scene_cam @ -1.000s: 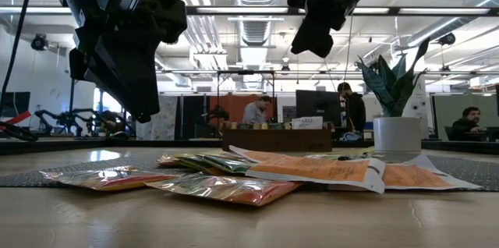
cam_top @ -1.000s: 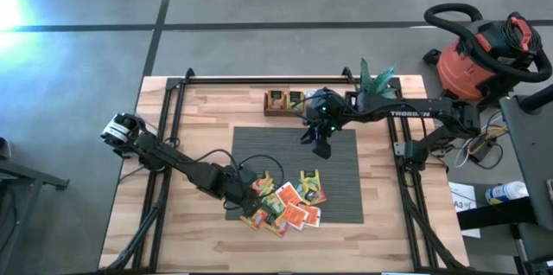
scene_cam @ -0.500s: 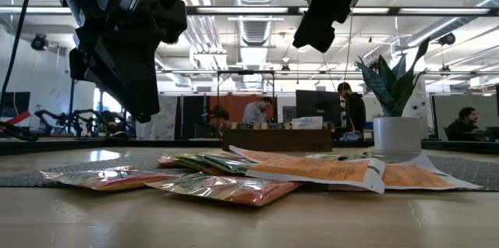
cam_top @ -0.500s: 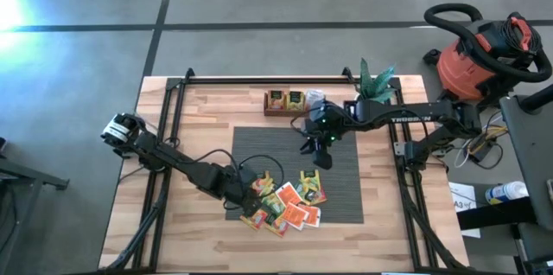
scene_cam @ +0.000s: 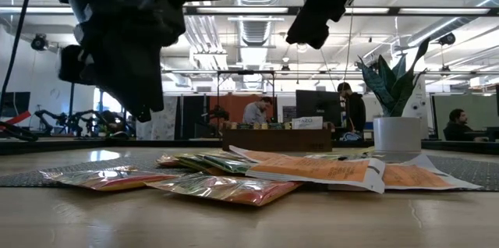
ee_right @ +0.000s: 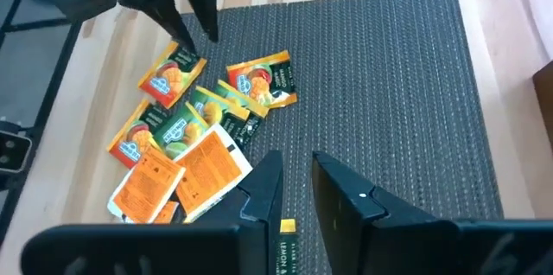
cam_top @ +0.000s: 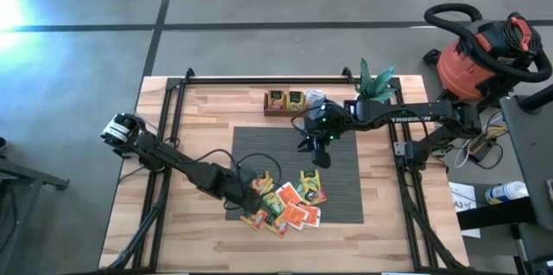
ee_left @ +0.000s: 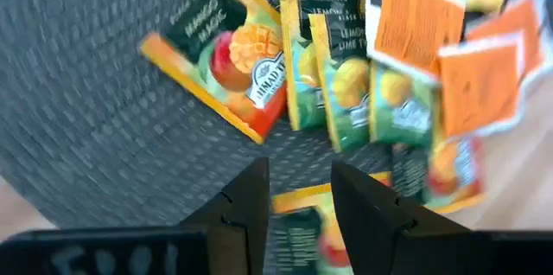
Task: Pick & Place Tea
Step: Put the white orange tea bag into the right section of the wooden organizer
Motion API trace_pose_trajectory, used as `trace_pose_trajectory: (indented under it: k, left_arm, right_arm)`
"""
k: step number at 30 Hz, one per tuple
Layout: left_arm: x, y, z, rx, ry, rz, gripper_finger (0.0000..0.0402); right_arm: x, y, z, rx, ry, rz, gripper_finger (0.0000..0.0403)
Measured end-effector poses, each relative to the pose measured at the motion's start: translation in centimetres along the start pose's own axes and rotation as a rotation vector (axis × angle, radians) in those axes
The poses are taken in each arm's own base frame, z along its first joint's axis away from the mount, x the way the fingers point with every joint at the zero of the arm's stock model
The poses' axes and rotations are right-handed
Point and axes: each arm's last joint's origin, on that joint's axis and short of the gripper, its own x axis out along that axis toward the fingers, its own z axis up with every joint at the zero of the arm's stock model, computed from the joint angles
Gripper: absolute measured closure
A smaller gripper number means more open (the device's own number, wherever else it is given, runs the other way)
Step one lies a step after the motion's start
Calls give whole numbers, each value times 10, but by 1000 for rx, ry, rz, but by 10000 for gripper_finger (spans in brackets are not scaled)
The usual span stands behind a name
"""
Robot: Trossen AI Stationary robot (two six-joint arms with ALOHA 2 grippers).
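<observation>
Here the heap of small flat square sachets of tea (cam_top: 285,206), orange-red, yellow and green, lies on the near part of the grey ribbed mat (cam_top: 346,180) and spills onto the wooden table (cam_top: 199,128). The left gripper (ee_left: 298,184) hovers directly over it, fingers apart and empty, clearly the nearer arm. The right gripper (ee_right: 296,184), fingers apart with a narrow gap, hangs above mid-mat; the heap lies ahead of it.
</observation>
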Motion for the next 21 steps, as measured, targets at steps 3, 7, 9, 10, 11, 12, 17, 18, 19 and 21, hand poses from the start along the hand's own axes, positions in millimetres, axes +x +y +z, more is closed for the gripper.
trace_pose_trajectory:
  k: [3,7,9,10,11,12,17,18,19,21]
  left_arm:
    - [0,-2,2,-147,-5,-25,282]
    - [0,-2,2,-163,-7,-23,282]
    - [0,-2,3,-183,-8,-25,282]
    - [0,-3,3,-224,-9,-31,282]
    - [0,-4,3,-281,-10,-45,282]
    - [0,-6,4,-344,-11,-67,282]
    - [-4,-27,13,-522,-127,-299,282]
    - [-6,-31,17,-510,-183,-352,282]
    - [-9,-36,20,-490,-244,-400,282]
    - [-15,-44,27,-434,-362,-480,282]
  right_arm:
    - [0,0,0,-38,2,0,339]
    - [0,0,-1,-108,6,0,339]
    - [0,0,-2,-144,18,2,339]
    - [0,0,-3,-160,29,6,339]
    - [0,0,-5,-176,43,11,339]
    - [0,0,-6,-190,59,27,339]
    - [2,3,-20,-219,141,193,339]
    - [3,3,-23,-213,148,207,339]
    - [4,3,-25,-199,156,212,339]
    - [6,2,-29,-158,172,211,339]
